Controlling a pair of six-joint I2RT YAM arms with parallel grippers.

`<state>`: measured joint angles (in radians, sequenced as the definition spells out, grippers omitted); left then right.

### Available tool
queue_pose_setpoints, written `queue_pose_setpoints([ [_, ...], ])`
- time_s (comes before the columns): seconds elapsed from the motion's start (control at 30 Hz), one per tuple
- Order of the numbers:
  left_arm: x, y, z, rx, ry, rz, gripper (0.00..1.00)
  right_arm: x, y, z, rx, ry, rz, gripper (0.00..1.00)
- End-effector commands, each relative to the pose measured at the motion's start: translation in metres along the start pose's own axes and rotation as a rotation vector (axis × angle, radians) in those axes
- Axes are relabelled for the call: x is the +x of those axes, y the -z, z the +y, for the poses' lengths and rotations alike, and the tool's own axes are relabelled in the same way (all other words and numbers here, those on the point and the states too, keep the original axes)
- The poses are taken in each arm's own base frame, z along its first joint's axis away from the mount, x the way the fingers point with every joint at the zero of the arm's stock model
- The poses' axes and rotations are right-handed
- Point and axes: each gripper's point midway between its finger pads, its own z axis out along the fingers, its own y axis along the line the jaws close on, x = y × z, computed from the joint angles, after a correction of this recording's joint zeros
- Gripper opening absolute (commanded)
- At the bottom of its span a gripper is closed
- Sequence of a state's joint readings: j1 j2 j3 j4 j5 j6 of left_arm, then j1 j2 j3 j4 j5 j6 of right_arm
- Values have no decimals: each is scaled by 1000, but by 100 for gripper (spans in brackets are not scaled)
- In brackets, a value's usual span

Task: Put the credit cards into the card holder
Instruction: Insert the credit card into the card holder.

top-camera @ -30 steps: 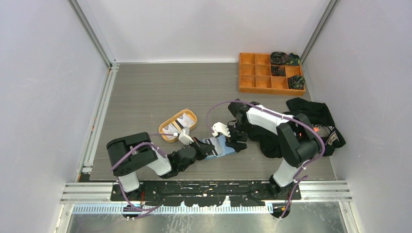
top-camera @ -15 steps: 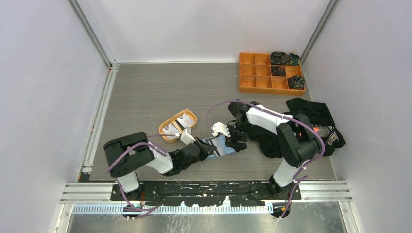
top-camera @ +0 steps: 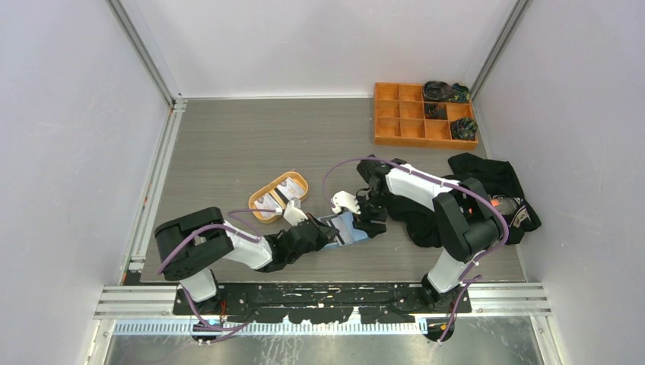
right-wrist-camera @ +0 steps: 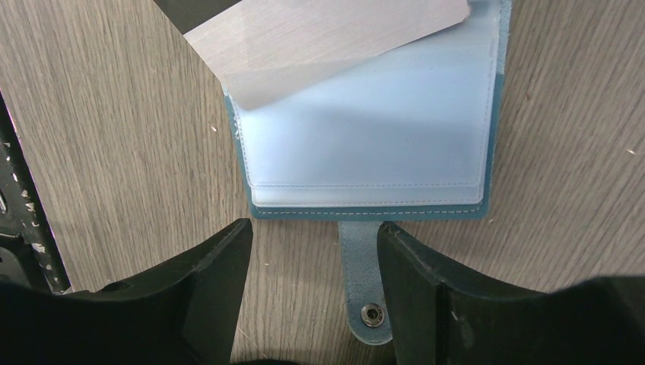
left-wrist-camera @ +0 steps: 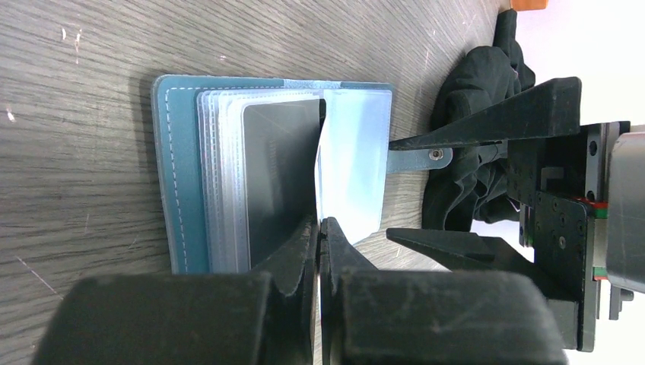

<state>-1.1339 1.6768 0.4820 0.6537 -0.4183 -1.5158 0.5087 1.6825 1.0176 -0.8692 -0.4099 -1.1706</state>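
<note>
Because the card holder [left-wrist-camera: 176, 190] must lie open, my right pincer [right-wrist-camera: 313, 232] gapes empty astride its tab [right-wrist-camera: 363, 274]; my left pincer [left-wrist-camera: 319, 226] clamps the entering credit card [right-wrist-camera: 327, 34].

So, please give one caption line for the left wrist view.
Left gripper holds a pale card on edge at the open blue card holder; the open right gripper straddles its snap tab.

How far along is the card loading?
Done: card holder lies open, one dark card apparently already sleeved. In hand: left gripper pinches a pale card, its corner entering a pocket; right gripper straddles the snap tab, open. Left: at least two cards in the orange tray.
</note>
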Motion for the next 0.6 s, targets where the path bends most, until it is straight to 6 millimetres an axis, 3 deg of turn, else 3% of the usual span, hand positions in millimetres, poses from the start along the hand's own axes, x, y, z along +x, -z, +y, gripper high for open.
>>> queue_pose_setpoints([
  [0.0, 2, -2, 7, -31, -34, 16, 0, -10, 6, -5, 12, 11, -21, 66],
  [0.57, 14, -12, 0, 23, -31, 109, 0, -11, 7, -4, 12, 18, -27, 67],
])
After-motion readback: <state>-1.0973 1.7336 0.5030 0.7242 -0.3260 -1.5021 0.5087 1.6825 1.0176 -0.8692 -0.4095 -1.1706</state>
